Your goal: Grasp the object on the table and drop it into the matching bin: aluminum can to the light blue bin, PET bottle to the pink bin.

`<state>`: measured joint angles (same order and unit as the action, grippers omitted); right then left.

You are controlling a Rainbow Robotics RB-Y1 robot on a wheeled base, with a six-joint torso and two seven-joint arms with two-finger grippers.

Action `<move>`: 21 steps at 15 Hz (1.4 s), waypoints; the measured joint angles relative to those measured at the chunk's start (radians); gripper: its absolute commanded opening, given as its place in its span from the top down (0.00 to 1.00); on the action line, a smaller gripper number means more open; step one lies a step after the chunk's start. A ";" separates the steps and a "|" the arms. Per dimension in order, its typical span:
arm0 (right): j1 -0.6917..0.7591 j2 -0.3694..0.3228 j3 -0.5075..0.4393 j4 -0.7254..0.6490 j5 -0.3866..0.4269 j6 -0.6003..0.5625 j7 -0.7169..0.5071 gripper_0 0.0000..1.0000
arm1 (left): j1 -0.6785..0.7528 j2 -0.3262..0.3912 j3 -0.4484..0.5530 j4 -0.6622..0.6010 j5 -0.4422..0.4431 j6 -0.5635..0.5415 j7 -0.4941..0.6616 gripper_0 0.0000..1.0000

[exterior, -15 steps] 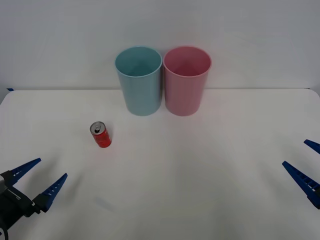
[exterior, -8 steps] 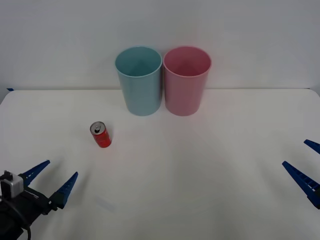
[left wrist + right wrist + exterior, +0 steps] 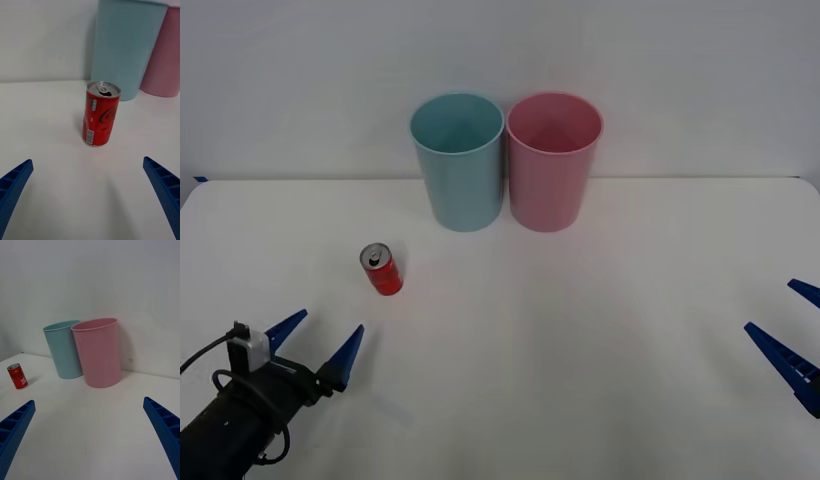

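Reaching for the small red aluminium can (image 3: 382,270), the left gripper (image 3: 317,343) is holding empty fingers wide above the white desk (image 3: 580,330); next, probably, closing around it while the right gripper (image 3: 790,335) is idling open-fingered.

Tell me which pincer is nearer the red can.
Left. The left pincer sits open just in front of the red can, over the table's near-left side. The right pincer is open at the far right edge, well away.
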<state>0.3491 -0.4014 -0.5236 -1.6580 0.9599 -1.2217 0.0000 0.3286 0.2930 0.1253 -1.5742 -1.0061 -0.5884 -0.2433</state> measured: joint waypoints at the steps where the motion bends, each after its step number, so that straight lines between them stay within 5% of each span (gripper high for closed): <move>1: 0.000 0.000 0.000 0.000 0.000 0.000 0.000 0.00 | -0.022 0.000 -0.014 0.022 0.009 0.006 -0.003 0.00; 13: 0.000 0.000 0.000 0.000 0.000 0.000 0.000 0.00 | -0.221 -0.141 0.012 0.192 -0.069 0.043 -0.034 0.00; 21: 0.000 0.000 0.000 0.000 0.000 0.000 0.000 0.00 | -0.375 -0.153 0.024 0.336 -0.086 0.070 -0.043 0.00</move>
<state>0.3491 -0.4014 -0.5236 -1.6580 0.9599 -1.2217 0.0000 -0.0463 0.1399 0.1488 -1.2386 -1.0923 -0.5185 -0.2868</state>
